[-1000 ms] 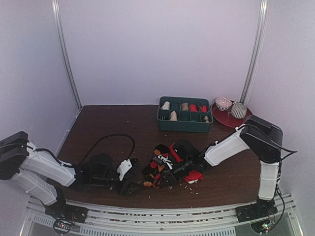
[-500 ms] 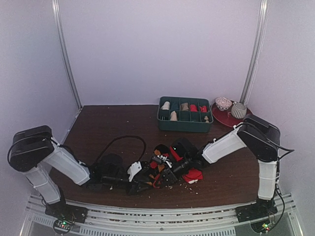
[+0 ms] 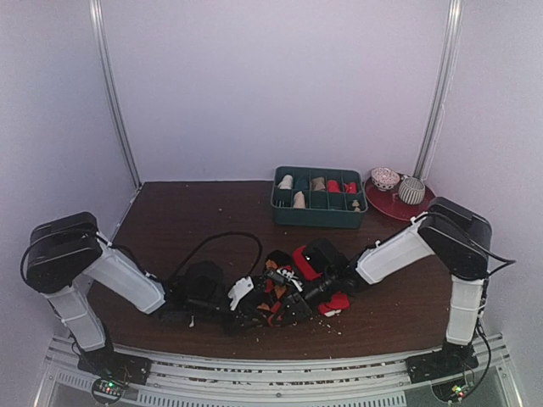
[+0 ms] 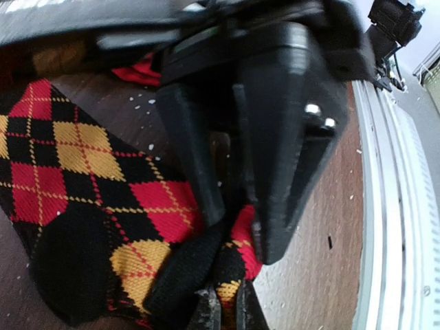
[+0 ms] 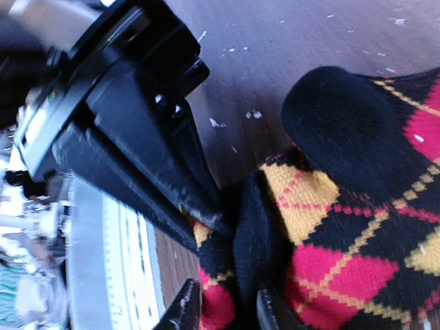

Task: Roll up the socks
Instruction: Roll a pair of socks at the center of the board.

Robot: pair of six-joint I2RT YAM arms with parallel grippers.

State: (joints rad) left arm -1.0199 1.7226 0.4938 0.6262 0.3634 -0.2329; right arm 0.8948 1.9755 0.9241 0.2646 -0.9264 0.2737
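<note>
Top external view puts the socks (image 3: 284, 292) in a heap at the near middle of the table (image 3: 195, 212), with both arms reaching in from either side. The fingertips are lost in the dark tangle there.

Left wrist view is plainer. The left gripper (image 4: 225, 311) has its fingers pressed together on a black fold of the argyle sock (image 4: 82, 185), which lies spread on the wood beyond them. Facing it, the right gripper (image 4: 240, 237) points down at the same fold, its fingers a slim gap apart.

Right wrist view shows that gap filled with argyle fabric. Whether those fingers (image 5: 187, 306) bite on it I cannot tell. The red sock (image 3: 336, 303) shows at the heap's right edge, clear only from above.
</note>
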